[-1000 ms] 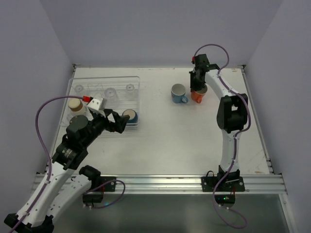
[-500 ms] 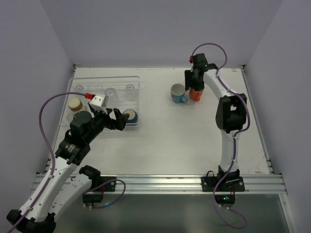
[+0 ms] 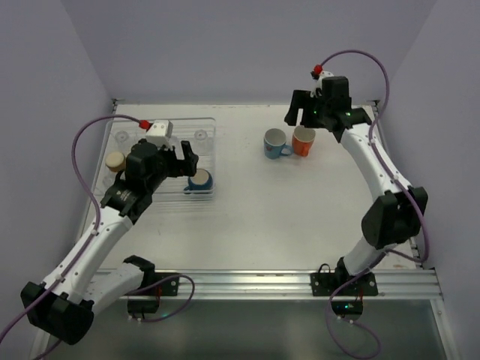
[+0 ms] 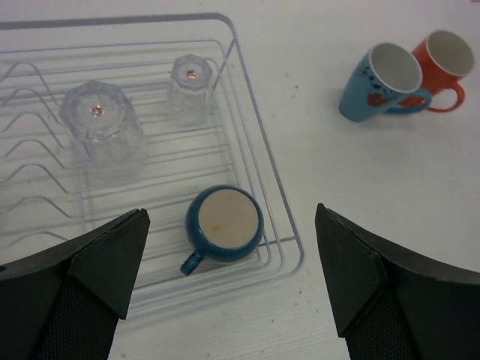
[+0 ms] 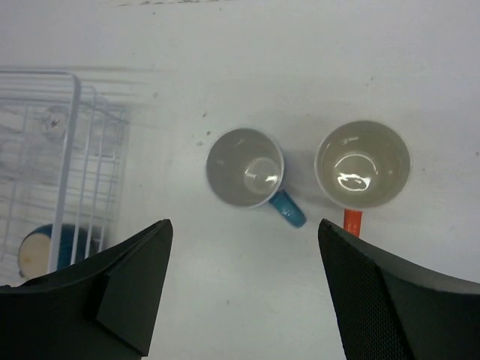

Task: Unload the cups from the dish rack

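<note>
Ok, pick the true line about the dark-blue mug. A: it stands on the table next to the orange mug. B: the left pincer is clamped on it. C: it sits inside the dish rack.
C: the dark-blue mug sits inside the dish rack, near its corner, with nothing gripping it.

A white, faintly speckled table (image 3: 255,225) spreads under the left gripper (image 3: 189,163) and the right gripper (image 3: 300,118). A lilac back wall (image 3: 240,52) rises beyond both, a left wall (image 3: 45,90) and a right wall (image 3: 446,90) outside them. A metal rail (image 3: 247,283) runs in front of them. The light is even, with soft shadows.
</note>
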You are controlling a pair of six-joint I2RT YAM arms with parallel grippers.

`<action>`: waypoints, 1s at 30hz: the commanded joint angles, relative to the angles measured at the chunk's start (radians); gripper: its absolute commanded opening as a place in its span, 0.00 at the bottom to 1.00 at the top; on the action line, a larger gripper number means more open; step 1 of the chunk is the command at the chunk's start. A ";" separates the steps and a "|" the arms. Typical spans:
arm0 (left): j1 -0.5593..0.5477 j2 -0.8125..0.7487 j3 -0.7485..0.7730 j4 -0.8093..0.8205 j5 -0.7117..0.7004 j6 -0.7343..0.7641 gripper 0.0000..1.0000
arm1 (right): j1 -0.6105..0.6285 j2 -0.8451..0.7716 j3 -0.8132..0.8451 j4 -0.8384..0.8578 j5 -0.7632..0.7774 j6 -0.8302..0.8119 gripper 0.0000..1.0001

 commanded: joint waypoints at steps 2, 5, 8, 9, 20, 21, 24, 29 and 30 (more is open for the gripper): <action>0.013 0.132 0.125 0.074 -0.215 -0.036 1.00 | 0.008 -0.243 -0.221 0.228 -0.103 0.077 0.82; 0.065 0.277 0.196 0.077 -0.216 -0.040 1.00 | 0.009 -0.400 -0.409 0.337 -0.157 0.123 0.83; 0.117 0.411 0.243 0.103 -0.226 -0.045 1.00 | 0.026 -0.536 -0.615 0.432 -0.189 0.169 0.86; 0.132 0.469 0.256 0.110 -0.222 -0.045 1.00 | 0.031 -0.565 -0.653 0.460 -0.202 0.175 0.86; 0.158 0.732 0.360 0.150 -0.332 0.003 1.00 | 0.106 -0.699 -0.772 0.537 -0.237 0.194 0.86; 0.158 0.742 0.360 0.150 -0.346 0.003 1.00 | 0.106 -0.696 -0.772 0.539 -0.240 0.194 0.86; 0.160 0.736 0.340 0.166 -0.390 0.001 1.00 | 0.109 -0.684 -0.773 0.542 -0.249 0.194 0.86; 0.160 0.657 0.244 0.289 -0.400 0.018 1.00 | 0.117 -0.668 -0.769 0.540 -0.254 0.189 0.86; 0.158 0.649 0.232 0.300 -0.403 0.029 1.00 | 0.120 -0.668 -0.769 0.540 -0.254 0.189 0.86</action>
